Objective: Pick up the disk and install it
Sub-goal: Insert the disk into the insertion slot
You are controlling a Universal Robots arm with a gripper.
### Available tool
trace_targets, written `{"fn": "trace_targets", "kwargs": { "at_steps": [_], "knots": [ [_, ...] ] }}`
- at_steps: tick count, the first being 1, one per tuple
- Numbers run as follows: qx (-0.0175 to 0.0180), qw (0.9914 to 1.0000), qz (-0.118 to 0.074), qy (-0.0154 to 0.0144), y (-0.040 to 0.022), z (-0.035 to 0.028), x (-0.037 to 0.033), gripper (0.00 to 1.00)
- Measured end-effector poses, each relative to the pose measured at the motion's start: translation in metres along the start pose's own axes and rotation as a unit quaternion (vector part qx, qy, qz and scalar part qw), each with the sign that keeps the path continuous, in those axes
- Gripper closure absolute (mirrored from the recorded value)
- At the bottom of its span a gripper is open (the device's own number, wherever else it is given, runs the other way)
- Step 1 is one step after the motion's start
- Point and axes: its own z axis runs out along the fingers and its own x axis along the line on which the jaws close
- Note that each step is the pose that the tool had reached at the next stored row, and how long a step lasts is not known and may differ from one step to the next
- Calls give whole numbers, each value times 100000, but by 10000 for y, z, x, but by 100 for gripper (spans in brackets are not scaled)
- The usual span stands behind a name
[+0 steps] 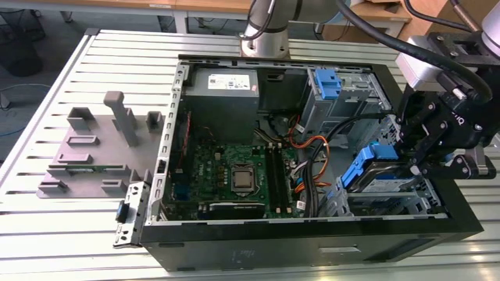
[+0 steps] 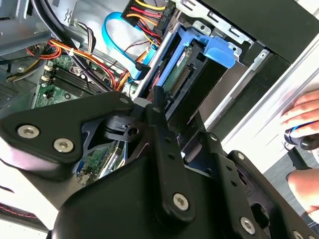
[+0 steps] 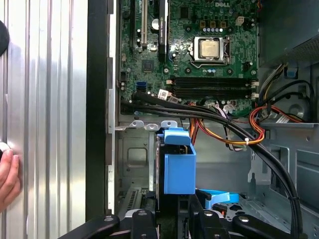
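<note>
Entry: my gripper [image 1: 420, 165] is hanging over the near corner of the open computer case [image 1: 312, 231] on the exterior view's right, jaws clamping the disk [image 1: 373, 167] by its sides. The disk, in its blue carrier frame, is sitting tilted and partly inside the metal drive cage [image 1: 375, 202]. The motherboard [image 1: 234, 170] is lying in the case's middle, with the power supply [image 1: 222, 85] lying at its far end. A grey fixture [image 1: 93, 146] is resting on the slotted table [image 1: 78, 234] on the exterior view's left. A person's hand [image 3: 7, 177] is resting on the table beside the case.
</note>
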Motion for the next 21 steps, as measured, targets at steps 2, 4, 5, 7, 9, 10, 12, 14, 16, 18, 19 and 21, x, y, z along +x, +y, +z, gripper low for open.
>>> {"fn": "trace_targets", "kwargs": {
  "at_steps": [2,4,5,7,9,10,12,14,16,18,19,21],
  "knots": [
    [0,100000,0,5,0,0,0,64],
    [0,100000,0,-2,0,1,0,58],
    [-1,100000,-1,0,0,1,0,52],
    [0,100000,1,0,0,1,0,52],
    [64,100000,-18,-81,1,20,1,52],
    [118,100000,-60,-96,4,33,1,52],
    [192,100000,-190,-110,11,64,2,52],
    [299,99999,-361,-116,20,96,3,52],
    [419,99998,-528,-114,27,123,3,52],
    [552,99997,-618,-116,30,157,4,52],
    [608,99996,-639,-106,31,171,2,52],
    [639,99996,-646,-105,31,184,-5,52]
  ]
}}
